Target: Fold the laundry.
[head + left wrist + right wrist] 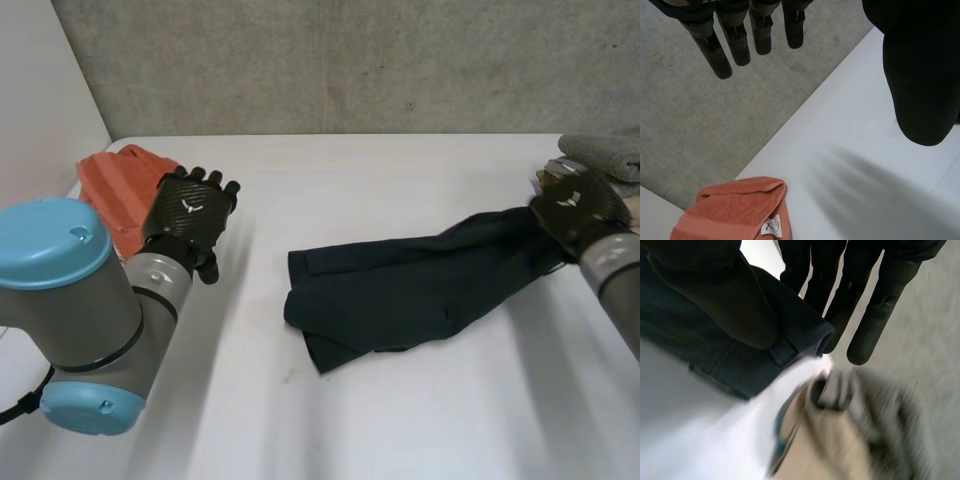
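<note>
Between right hand (580, 210) thumb and fingers (875, 315): dark garment (400, 290) edge, clamped. Empty left hand (190, 215): fingers straight, apart. Advice: firm pinch, draw flat w/o bunching.

The garment (400, 285) is plain dark navy. The towel (110, 180) at the table's (400, 430) left edge is plain salmon-orange with a white label (772, 227). The cloth (605, 152) at the far right corner is mottled grey. The table is white.

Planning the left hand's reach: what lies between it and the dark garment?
Only bare table separates the left hand from the dark garment, seen in the head view.
</note>
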Tool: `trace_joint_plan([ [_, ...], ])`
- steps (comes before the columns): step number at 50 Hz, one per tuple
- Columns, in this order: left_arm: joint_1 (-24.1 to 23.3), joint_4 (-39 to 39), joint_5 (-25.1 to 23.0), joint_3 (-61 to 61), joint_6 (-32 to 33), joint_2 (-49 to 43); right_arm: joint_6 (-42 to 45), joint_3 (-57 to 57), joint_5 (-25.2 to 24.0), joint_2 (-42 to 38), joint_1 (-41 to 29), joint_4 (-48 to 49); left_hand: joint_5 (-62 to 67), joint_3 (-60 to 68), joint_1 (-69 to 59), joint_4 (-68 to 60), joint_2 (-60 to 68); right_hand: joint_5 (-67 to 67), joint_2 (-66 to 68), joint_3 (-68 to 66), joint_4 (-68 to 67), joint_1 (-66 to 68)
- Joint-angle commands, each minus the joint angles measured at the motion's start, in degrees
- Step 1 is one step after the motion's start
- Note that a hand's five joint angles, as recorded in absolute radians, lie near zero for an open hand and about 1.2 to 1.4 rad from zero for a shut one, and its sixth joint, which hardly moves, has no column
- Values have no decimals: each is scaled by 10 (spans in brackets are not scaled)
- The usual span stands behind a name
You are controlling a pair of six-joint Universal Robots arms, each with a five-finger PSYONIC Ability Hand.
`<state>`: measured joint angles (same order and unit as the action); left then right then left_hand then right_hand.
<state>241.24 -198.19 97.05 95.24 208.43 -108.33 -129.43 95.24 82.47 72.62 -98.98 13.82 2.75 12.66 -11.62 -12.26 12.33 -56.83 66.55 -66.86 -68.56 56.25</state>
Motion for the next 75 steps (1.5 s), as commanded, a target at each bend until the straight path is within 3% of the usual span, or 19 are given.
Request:
trace_joint_plan([
  [1,-2,0,3,10,0,6,30,-40,-118,-32,-179,91,-24,-23,12,19,-19,-132,135,-131,-114,237],
  [5,-3,0,4,10,-1,7,37,-43,-189,-91,-251,114,-24,-23,12,19,-19,-132,135,-131,-114,237],
  [11,-20,-2,4,2,-6,7,59,-44,-222,-162,-308,116,-24,-23,12,19,-19,-132,135,-131,-114,237],
  [12,-22,-2,4,0,-9,7,60,-47,-213,-167,-310,117,-24,-23,12,19,-19,257,-255,258,275,-152],
  [13,-24,-3,3,-5,-17,7,57,-49,-210,-165,-309,116,-24,-23,12,19,-19,434,-432,435,452,-329],
  [14,-24,-3,2,-9,-22,7,53,-49,-206,-162,-309,116,-24,-23,12,19,-19,541,-538,541,558,-435],
  [15,-24,-4,2,-14,-28,6,48,-49,-199,-158,-309,117,-24,-23,12,19,-19,561,-558,561,578,-455],
  [19,-24,-3,3,-44,-61,2,-39,-34,-145,-108,-301,112,-17,-16,6,12,-13,568,-565,569,586,-463],
  [20,-26,-3,3,-57,-76,1,-105,-21,-134,-67,-282,108,-14,-13,2,9,-9,568,-565,569,586,-463],
  [28,-79,-1,2,-137,-114,-39,-473,18,-141,44,-174,88,-7,-6,-4,2,-3,568,-565,569,586,-463],
  [30,-93,2,2,-157,-116,-53,-498,14,-141,49,-155,66,-7,-6,-4,2,-3,568,-565,569,586,-463],
  [34,-116,10,-6,-207,-118,-108,-490,-43,-138,26,-111,-28,-7,-6,-4,2,-3,568,-565,569,586,-463],
  [43,-134,138,-6,-309,-117,-238,-415,-239,-140,-166,-112,-201,-9,-8,-3,4,-4,568,-565,569,586,-463],
  [53,-123,237,-4,-308,-114,-270,-320,-271,-121,-269,-111,-230,-5,-4,-6,0,-1,568,-565,569,586,-463],
  [62,-115,272,-12,-305,-113,-260,-213,-244,-51,-220,-129,-220,-3,-3,-8,-1,1,568,-565,569,586,-463],
  [69,-117,265,-19,-304,-115,-190,-213,-151,-50,-148,-140,-121,-15,-14,4,10,-11,568,-565,569,586,-463],
  [75,-97,243,-124,-306,-117,-112,-207,14,-48,-29,-176,32,-4,-3,-8,-1,1,568,-565,569,586,-463],
])
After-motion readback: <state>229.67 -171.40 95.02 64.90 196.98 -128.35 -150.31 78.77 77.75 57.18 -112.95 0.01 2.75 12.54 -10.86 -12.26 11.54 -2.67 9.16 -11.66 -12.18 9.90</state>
